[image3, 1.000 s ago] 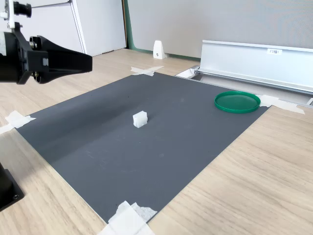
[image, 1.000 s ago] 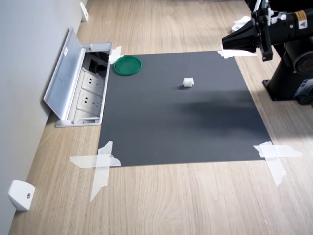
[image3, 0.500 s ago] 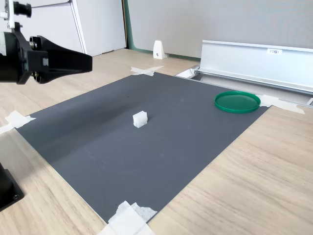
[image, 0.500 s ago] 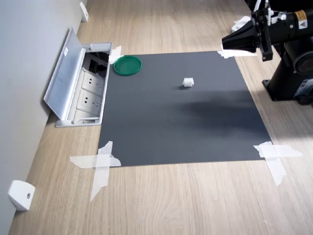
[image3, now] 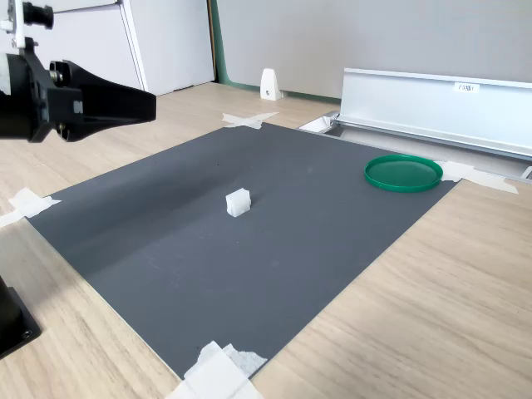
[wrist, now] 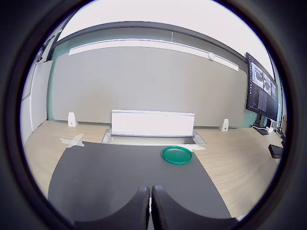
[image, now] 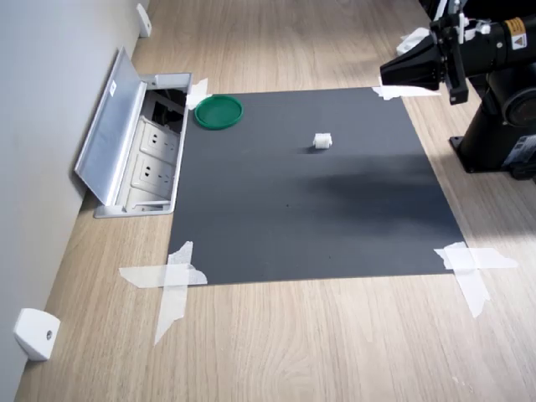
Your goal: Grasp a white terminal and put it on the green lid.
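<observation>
One black tapered gripper (image: 387, 74) on the arm, raised above the mat's edge at the first exterior view's upper right; fingers (wrist: 144, 206) pressed together in the wrist view, nothing between them. Same gripper (image3: 150, 105) at the second exterior view's upper left, pointing out over the mat, clear of everything below.

Below and ahead, a dark grey rectangular mat (image: 335, 226) flat on a pale wood-grain tabletop (image: 335, 343), corners fixed with white tape strips (image: 172, 280). A soft shadow across the mat, under the arm.

Near the mat's middle, the tiny white plastic terminal (image: 322, 141), a ridged little block, alone on the grey surface; also in the second exterior view (image3: 238, 202), well apart from the gripper. Not seen in the wrist view, perhaps hidden beneath the fingers.

Farther out, the flat round dark-green plastic lid (image: 219, 111) with a raised rim, at the mat's far corner, partly overlapping a tape strip; bare on top. Well apart from the terminal. Visible too in the wrist view (wrist: 177, 155) and the second exterior view (image3: 403, 173).

Just beyond the lid, an open silver metal socket box (image: 134, 151) sunk in the tabletop, flap up. Against the grey wall, a small white wedge-shaped piece (image: 35, 333) with a hole.
</observation>
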